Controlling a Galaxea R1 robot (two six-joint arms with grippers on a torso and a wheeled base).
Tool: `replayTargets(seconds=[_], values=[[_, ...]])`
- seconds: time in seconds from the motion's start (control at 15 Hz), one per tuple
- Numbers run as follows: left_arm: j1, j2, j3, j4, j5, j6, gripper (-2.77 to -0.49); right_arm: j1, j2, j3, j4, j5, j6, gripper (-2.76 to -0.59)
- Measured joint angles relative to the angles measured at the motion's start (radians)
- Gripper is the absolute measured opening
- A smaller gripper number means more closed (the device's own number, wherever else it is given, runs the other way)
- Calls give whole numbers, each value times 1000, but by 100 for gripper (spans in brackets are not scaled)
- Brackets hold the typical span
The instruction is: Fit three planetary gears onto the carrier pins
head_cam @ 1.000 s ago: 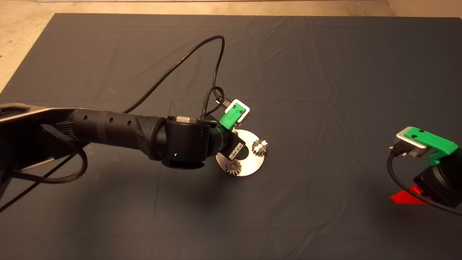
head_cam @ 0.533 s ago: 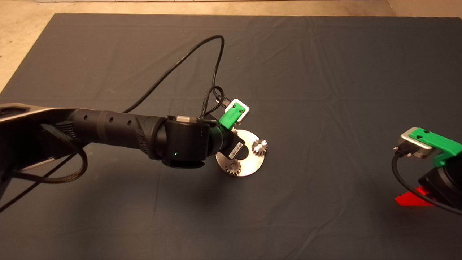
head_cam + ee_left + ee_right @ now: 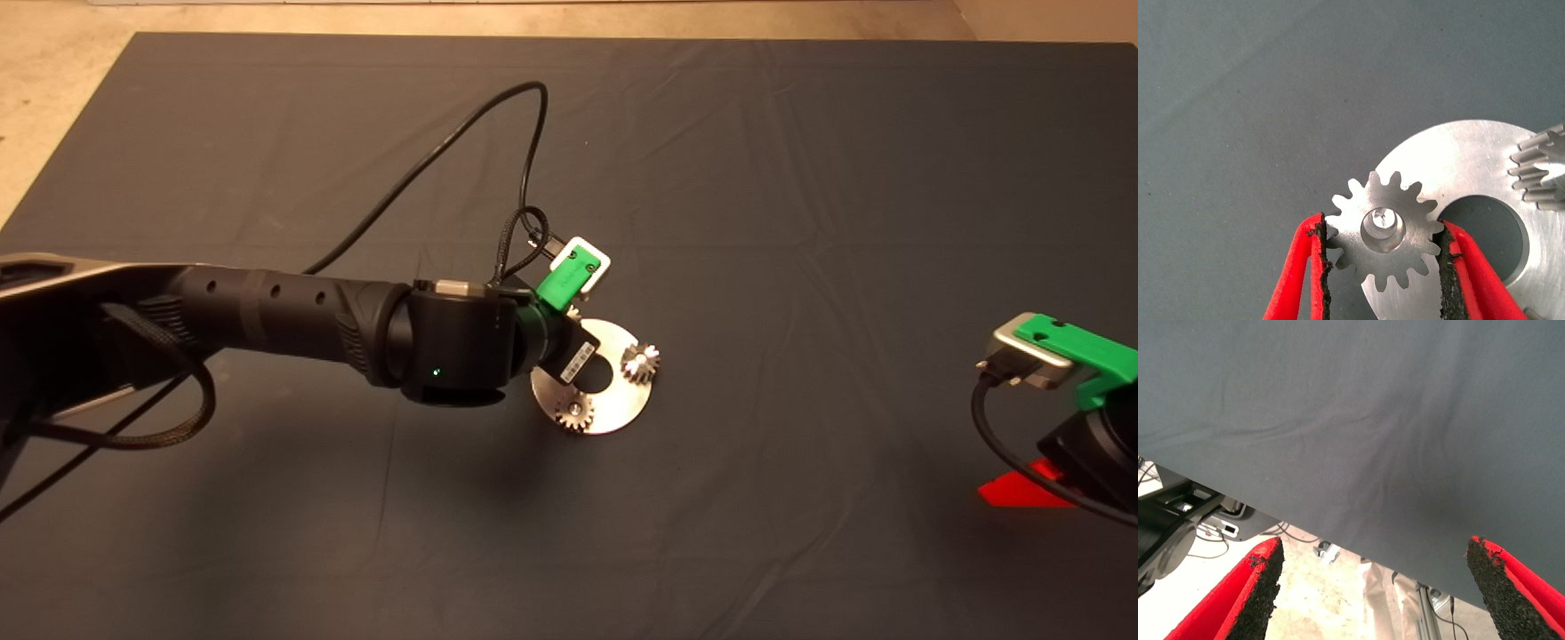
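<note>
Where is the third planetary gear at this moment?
In the left wrist view the third gear sits between the left gripper's fingers, over the edge of the disc with a pin showing in its centre hole.

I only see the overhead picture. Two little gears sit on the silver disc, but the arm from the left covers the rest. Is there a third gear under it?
Observer: Yes. The left wrist view shows a third gear between the left gripper's pads, at the disc's edge.
Operator: Is it on a peg?
Observer: A carrier pin shows inside its centre hole. I cannot tell how far down the gear sits.
Operator: And the other claw, at the right edge?
Observer: The right gripper is open with nothing between its fingers, over the mat's edge.
</note>
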Motion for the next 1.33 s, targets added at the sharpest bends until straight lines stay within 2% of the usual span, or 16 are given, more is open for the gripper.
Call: replayTargets(seconds=[0.4, 0.53, 0.8, 1.2, 1.33], values=[[0, 0, -2, 1, -2, 0, -250, 5, 0, 0, 6, -1, 0, -133], [1, 0, -2, 1, -15, 0, -250, 6, 0, 1, 7, 0, 0, -133], [9, 0, -6, 8, -23, 0, -250, 9, 0, 0, 9, -1, 0, -133], [9, -3, -7, 16, -23, 6, -251, 17, -1, 1, 17, 0, 0, -133], [9, -3, -11, 16, -23, 24, -251, 18, -6, 1, 18, -1, 0, -133]])
